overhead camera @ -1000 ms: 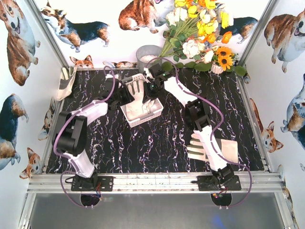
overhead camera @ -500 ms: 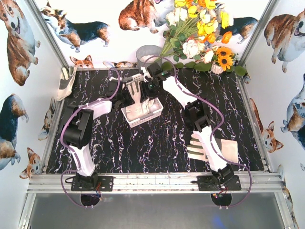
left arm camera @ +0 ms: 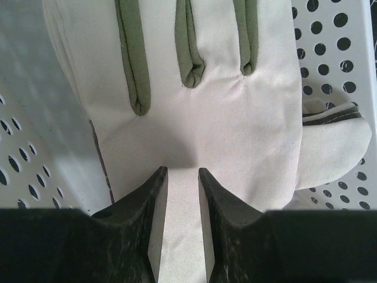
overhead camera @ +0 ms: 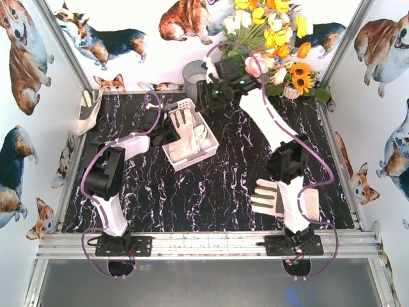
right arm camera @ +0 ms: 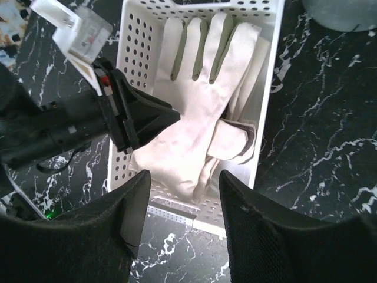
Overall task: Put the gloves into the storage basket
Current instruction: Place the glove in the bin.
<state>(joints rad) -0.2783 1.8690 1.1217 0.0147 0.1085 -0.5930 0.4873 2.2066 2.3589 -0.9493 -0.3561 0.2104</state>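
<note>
**Glove placement, with two gloves left to collect.** The storage basket point(overhead camera: 208, 148) sits toward the far edge of the tabletop point(overhead camera: 223, 185), left of centre, just in front of the grey bucket point(overhead camera: 193, 70). A cream-white glove point(right arm camera: 200, 118) lies flat inside it, fingers pointing to the basket's far wall and thumb folded to one side, so that it fits the narrow interior lengthwise.

The left gripper point(left arm camera: 182, 188) reaches in over the basket's left side. Its jaws are nearly closed, with nothing pinched between them. This position probably serves to lay the cloth smooth on the perforated floor rather than to carry it, since the glove already rests inside.

The right gripper point(right arm camera: 184, 177) hangs above the basket's far-right corner. Its jaws are spread wide with nothing between them, well clear of the fabric below. Judged from that height, it has no further part in this placement.

Layered edges beside the thumb suggest another glove underneath, though the wrist view does not settle this.

A loose glove point(overhead camera: 263, 195) lies near the tabletop's near-right corner, partly hidden by the right arm's lower links and well apart from both grippers. Like the glove at the far-left corner, it is remaining work, and the empty right gripper is the nearer tool for it. The left jaws hold no glove, so that arm can simply withdraw.
</note>
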